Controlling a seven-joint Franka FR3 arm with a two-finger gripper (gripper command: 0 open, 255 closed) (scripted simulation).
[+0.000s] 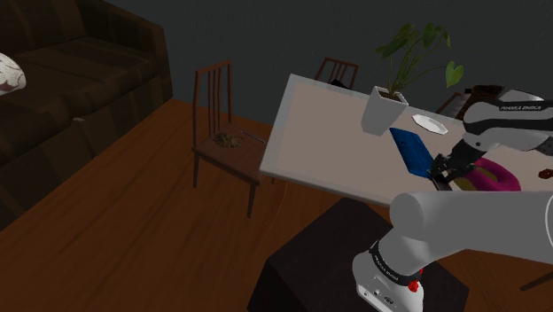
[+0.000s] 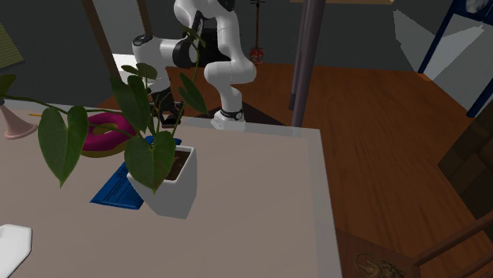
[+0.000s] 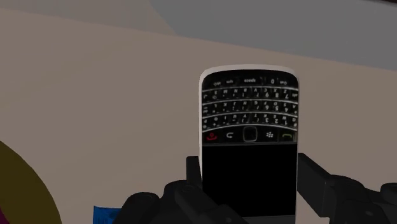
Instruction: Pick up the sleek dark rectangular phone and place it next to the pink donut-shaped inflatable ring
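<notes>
In the wrist view a dark phone (image 3: 249,146) with a silver rim and a small keyboard stands between my two black fingers, which clasp its sides. My gripper (image 3: 251,170) is shut on it above the pale table (image 3: 95,95). The pink donut-shaped ring (image 1: 494,175) lies on the table just beside my gripper (image 1: 446,168) in the shoulder view. From the second exterior view the ring (image 2: 107,133) is on the left, and my gripper (image 2: 167,107) hangs close by, partly behind plant leaves. A curve of the ring (image 3: 16,191) shows at the edge of the wrist view.
A blue book (image 1: 412,149) lies flat by the gripper, between it and a white pot with a leafy plant (image 1: 384,108). A white plate (image 1: 430,124) sits further back. Wooden chairs (image 1: 223,133) stand at the table's far side, and a dark sofa (image 1: 80,71) off to the left in the shoulder view.
</notes>
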